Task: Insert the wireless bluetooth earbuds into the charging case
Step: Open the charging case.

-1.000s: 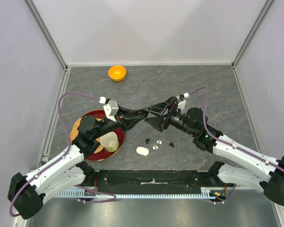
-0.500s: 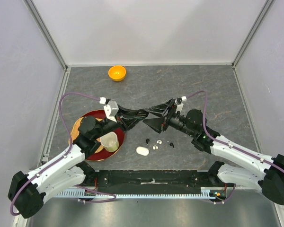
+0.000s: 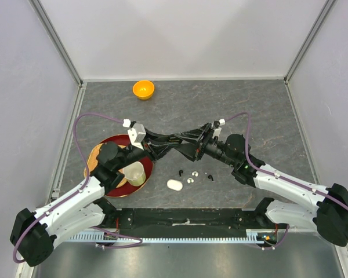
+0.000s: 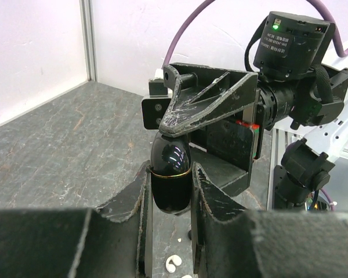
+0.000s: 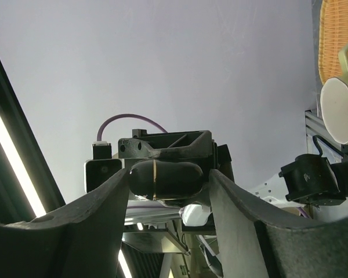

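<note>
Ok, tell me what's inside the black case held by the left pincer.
Nothing shows: the black case is closed along its gold seam, so its inside is hidden. Earbuds lie loose on the table.

Left pincer (image 3: 173, 141) and right pincer (image 3: 189, 146) are meeting tip to tip
Earbuds (image 3: 189, 180) and a white case (image 3: 174, 185) are lying on the grey surface (image 3: 249, 110), nearer the bases.

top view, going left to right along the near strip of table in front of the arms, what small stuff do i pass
cream cup → white case → white earbuds → rightmost black earbud
</note>
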You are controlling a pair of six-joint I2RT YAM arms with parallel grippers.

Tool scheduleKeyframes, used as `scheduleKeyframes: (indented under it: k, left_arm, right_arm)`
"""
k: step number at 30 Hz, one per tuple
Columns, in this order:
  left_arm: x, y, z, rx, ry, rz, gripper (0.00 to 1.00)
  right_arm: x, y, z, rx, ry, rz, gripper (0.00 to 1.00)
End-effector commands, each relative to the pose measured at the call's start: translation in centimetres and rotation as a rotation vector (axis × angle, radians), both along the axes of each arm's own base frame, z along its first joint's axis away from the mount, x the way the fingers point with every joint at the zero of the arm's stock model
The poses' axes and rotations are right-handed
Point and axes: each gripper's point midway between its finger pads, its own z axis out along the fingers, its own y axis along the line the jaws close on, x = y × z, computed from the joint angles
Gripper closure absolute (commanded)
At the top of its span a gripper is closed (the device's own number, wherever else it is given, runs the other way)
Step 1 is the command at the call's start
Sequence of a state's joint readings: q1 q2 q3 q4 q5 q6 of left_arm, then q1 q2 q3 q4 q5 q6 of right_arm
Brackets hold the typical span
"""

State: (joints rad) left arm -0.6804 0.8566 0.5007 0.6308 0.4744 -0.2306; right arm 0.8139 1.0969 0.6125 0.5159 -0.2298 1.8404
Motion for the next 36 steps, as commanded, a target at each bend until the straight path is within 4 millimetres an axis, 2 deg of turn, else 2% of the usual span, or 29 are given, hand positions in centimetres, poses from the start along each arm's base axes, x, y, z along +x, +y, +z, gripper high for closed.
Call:
scheduleKeyframes:
  k: [1,6,8,12,22,36]
  left_arm:
    - [-0.6,0.1,1.3,-0.044,-0.035,-0.018,0.98]
    - [-0.7,0.1,1.4,-0.045,-0.036,-0.025,0.98]
    - [-0.9,0.0,1.3,-0.045,-0.032,-0.032,0.98]
    - [-1.0,-0.1,1.2,-0.044,-0.03,-0.039,0.98]
    - [-1.1,-0.2,1.2,-0.042,-0.032,-0.051,0.98]
    - [-1.3,-0.4,0.9,-0.036,-0.026,-0.068,0.98]
  right_arm:
    - [-0.2,-0.5,1.9,0.073,-0.028,-0.009,0.39]
    - [-0.1,-0.7,2.0,0.077,-0.028,-0.018,0.51]
    - [-0.1,-0.7,1.8,0.075,-0.022,-0.02,0.51]
    - [-0.2,-0.8,2.1,0.081,-0.027,-0.019,0.41]
    - [0.0,-1.3,2.3,0.103,-0.016,-0.047,0.37]
    - [-0.3,-0.9,3.1,0.149,-0.014,-0.007,0.4]
